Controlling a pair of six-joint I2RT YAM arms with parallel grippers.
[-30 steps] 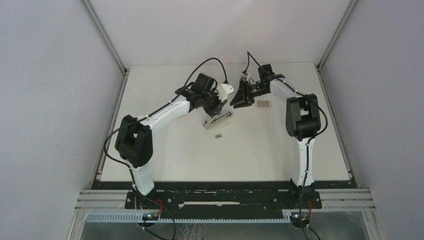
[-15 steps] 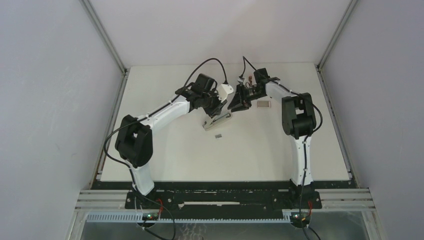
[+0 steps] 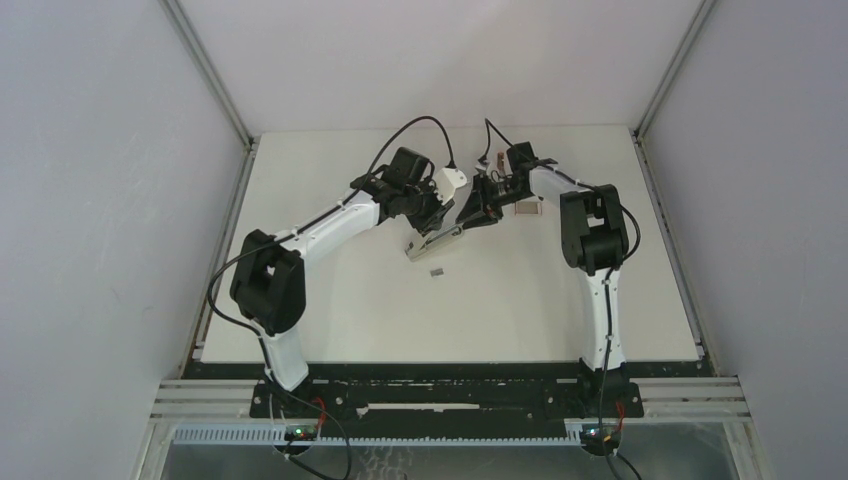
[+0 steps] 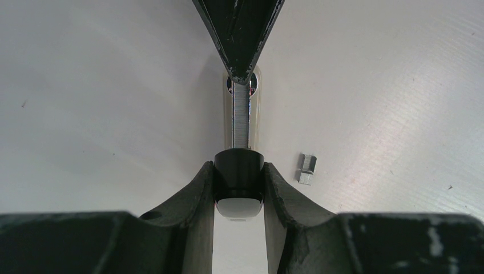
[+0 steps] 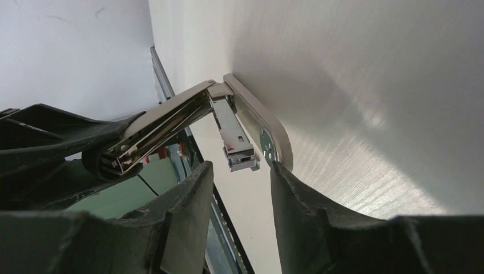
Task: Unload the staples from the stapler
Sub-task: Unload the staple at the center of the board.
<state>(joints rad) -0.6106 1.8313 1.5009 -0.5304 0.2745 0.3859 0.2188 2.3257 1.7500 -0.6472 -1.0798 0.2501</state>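
Staples lie as a strip in the magazine of the stapler, opened, well off all table edges, loose clip just beside; L gripper clamped on its lid, R gripper w/ jaws apart, straddling magazine tip.

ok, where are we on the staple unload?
Done: stapler is hinged open, and one short staple strip lies loose on the table. In hand: left fingers clamp the raised lid; right fingers stand open either side of the magazine tip. To do: a row of staples sits in the magazine, not yet out.
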